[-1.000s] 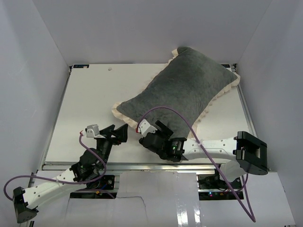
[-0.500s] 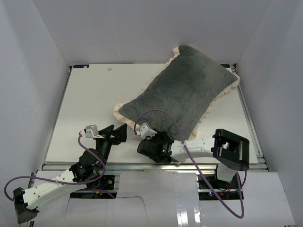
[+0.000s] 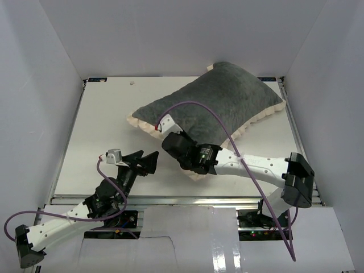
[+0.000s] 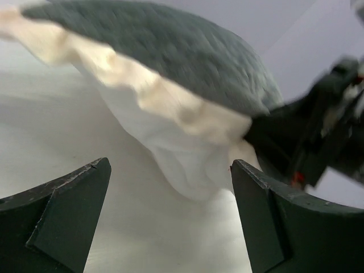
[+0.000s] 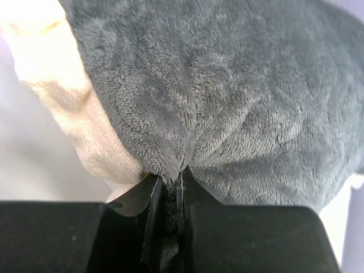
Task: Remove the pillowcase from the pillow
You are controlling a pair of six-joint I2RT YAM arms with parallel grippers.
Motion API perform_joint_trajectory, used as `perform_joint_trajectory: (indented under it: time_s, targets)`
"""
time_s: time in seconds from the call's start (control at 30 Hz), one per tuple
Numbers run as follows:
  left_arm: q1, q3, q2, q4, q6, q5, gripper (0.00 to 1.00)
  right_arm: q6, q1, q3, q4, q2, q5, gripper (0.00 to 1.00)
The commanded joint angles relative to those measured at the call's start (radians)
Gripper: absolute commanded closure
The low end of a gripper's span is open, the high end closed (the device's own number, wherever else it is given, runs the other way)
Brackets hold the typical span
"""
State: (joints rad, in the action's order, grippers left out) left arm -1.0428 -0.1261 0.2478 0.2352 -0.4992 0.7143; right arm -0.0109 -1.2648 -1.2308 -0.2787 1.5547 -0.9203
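Pinching pillowcase [image 5: 239, 96] — right claw [image 5: 170, 181] clamped.

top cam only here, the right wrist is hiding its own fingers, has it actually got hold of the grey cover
Observer: Yes. In the right wrist view, the right gripper is shut on a pinch of the pillowcase, with a crease in the grey plush running up from the fingertips.
Operator: ok and the left one, anything between its fingers
Observer: No. In the left wrist view, the left gripper is open and holds nothing. The bare table shows between the fingers, and the cover lies ahead of them.
Operator: what does that edge look like from down there
Observer: The cream frill runs under the grey face, and white fabric bulges below the frill.
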Motion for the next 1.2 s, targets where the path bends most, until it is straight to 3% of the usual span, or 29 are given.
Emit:
perform_joint_trajectory:
  time_s: [0.0,0.17,0.4,0.5,0.53,0.57,0.77,0.93,1.17]
  targets:
    - [-0.002,-0.072,0.004,0.003,-0.016,-0.168,0.02,-0.023,0.051,-0.152,0.092,-0.005,0.125,0.92]
    - [0.0,-0.081,0.03,0.009,-0.079,-0.326,0.02,0.141,0.18,-0.259,0.101,0.082,0.355,0.92]
    - [0.0,-0.122,0.217,0.024,-0.105,-0.32,0.02,0.192,0.206,-0.274,0.249,0.11,0.541,0.89]
    - [0.0,-0.141,0.313,0.078,-0.101,-0.316,0.02,0.196,0.209,-0.257,0.266,0.087,0.57,0.69]
    - [0.0,-0.15,0.338,0.094,-0.105,-0.3,0.02,0.196,0.214,-0.256,0.268,0.078,0.575,0.49]
    - [0.0,-0.155,0.361,0.101,-0.111,-0.285,0.02,0.196,0.217,-0.248,0.266,0.071,0.581,0.4]
    - [0.0,-0.164,0.501,0.105,-0.185,-0.208,0.02,0.229,0.275,-0.149,0.245,-0.054,0.568,0.03]
    - [-0.002,-0.144,0.535,0.081,-0.203,-0.196,0.02,0.298,0.466,0.039,0.23,-0.249,0.587,0.07]
    - [0.0,-0.201,0.522,-0.2,-0.326,-0.153,0.02,0.371,0.775,0.249,0.266,-0.384,0.615,0.09]
